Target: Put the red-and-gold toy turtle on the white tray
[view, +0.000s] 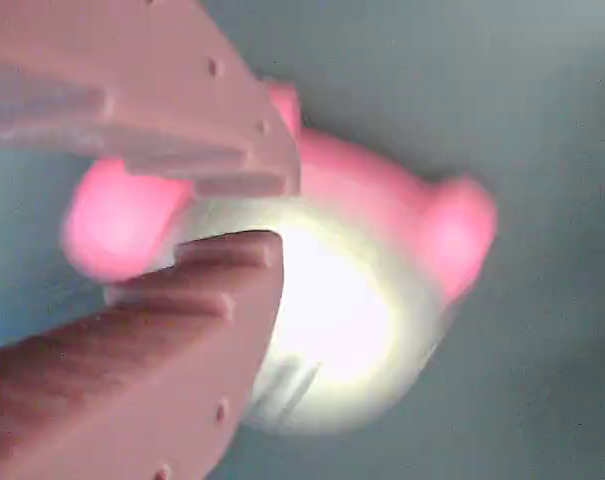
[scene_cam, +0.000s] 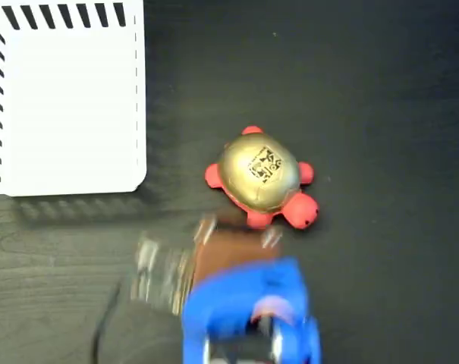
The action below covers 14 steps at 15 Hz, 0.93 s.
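On the dark wooden table [scene_cam: 381, 83], the biggest thing is the white tray [scene_cam: 70, 106]. In the fixed view it fills the far left corner, flat, with short black stripes along its far edge and its left edge. Its surface is bare.

Next in size is the blue arm [scene_cam: 248, 315], which comes in from the near edge, a little right of the middle. It looks blurred in this view. At its front sits a brown part, and beside it on the left some metal-looking pieces, too smeared to name.

The gripper [scene_cam: 237, 227] is at the far end of the arm, just beside the near side of the red-and-gold toy turtle [scene_cam: 261, 176]. In the wrist view the gripper [view: 272, 215] shows two fingers, one from the top left and one from the bottom left, with only a narrow gap between their tips. The tips lie in front of the turtle's shell; whether they touch it I cannot tell.

The turtle rests on the table, well to the right of the tray and apart from it. Its gold shell faces up and carries a black-and-white square sticker [scene_cam: 264, 165]. Its red head [scene_cam: 300, 210] points to the near right. In the wrist view the turtle [view: 352, 320] is very bright and washed out.
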### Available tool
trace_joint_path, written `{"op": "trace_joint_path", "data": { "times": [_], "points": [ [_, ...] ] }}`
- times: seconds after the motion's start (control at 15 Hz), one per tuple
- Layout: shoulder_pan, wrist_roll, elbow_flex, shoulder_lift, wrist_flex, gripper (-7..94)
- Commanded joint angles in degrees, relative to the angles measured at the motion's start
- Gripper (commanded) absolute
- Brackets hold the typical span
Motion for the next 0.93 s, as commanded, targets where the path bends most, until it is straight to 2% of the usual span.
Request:
{"op": "trace_joint_path", "data": {
  "times": [0.0,0.13,0.4,0.53,0.67,0.87],
  "points": [
    [2.4,7.7,-17.5,-16.0,2.6,0],
    [2.3,11.4,-23.4,-24.6,6.0,0],
    [-0.6,17.7,-27.2,-33.8,7.5,0],
    [-0.8,20.7,-33.8,-43.5,11.4,0],
    [0.4,20.8,-39.6,-50.3,15.7,0],
    [1.5,19.5,-41.7,-52.0,17.2,0]
  ]
}}
